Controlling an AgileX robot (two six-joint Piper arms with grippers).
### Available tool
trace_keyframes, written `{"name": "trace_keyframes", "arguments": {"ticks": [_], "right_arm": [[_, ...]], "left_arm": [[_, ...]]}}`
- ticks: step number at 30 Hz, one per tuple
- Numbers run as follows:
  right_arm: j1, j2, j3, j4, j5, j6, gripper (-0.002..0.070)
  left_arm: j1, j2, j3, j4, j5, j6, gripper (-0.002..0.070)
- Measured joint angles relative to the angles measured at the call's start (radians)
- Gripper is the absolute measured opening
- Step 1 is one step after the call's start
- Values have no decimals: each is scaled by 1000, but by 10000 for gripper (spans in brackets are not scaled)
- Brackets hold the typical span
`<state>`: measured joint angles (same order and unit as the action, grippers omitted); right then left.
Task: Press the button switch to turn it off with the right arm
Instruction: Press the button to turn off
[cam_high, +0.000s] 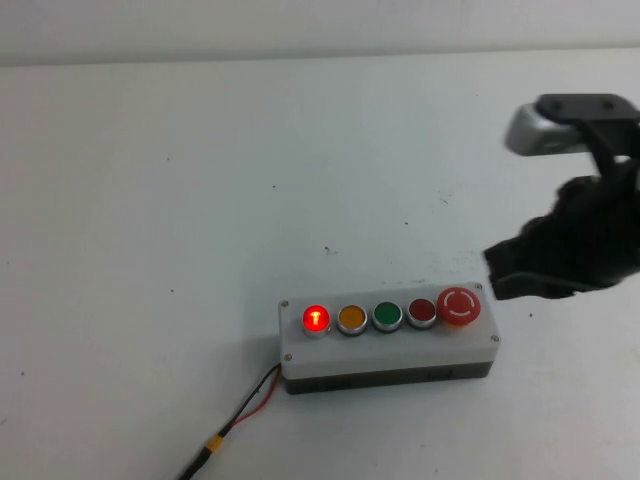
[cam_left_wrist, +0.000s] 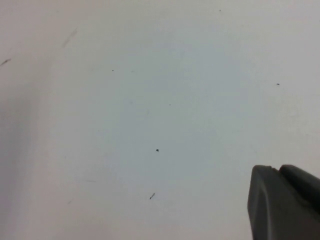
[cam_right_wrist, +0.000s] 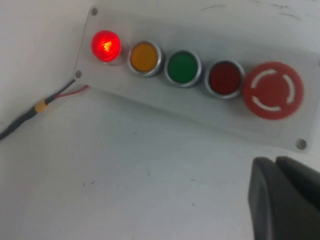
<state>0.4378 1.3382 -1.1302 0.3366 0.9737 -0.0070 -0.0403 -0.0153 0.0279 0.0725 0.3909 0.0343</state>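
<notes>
A grey switch box lies on the white table with a row of buttons: a lit red button at its left end, then orange, green, dark red and a large red mushroom button. My right gripper hovers just right of the box, fingers shut and empty. In the right wrist view the lit button glows, and the gripper is off the box beside the mushroom button. My left gripper is shut over bare table, out of the high view.
A red and black cable with a yellow band runs from the box's left end toward the front edge of the table. It also shows in the right wrist view.
</notes>
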Motion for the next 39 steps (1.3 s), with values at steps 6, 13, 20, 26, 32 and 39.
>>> {"name": "trace_keyframes", "arguments": {"ticks": [6,13,20,26,32,39], "right_arm": [[195,214,-216,-102,21,72,-15],[320,450,-464,-146,120,79,-15],[350,587,-590,-174,185,79,-15],[350,630,-622,-191,175,79,-15],[350,656,-623,-194,167,81,-15],[350,656,-625,-198,148,83,-15]], "left_arm": [[0,0,0,0,0,0,-2],[0,0,0,0,0,0,-2],[0,0,0,0,0,0,-2],[0,0,0,0,0,0,-2],[0,0,0,0,0,0,-2],[0,0,0,0,0,0,-2]]}}
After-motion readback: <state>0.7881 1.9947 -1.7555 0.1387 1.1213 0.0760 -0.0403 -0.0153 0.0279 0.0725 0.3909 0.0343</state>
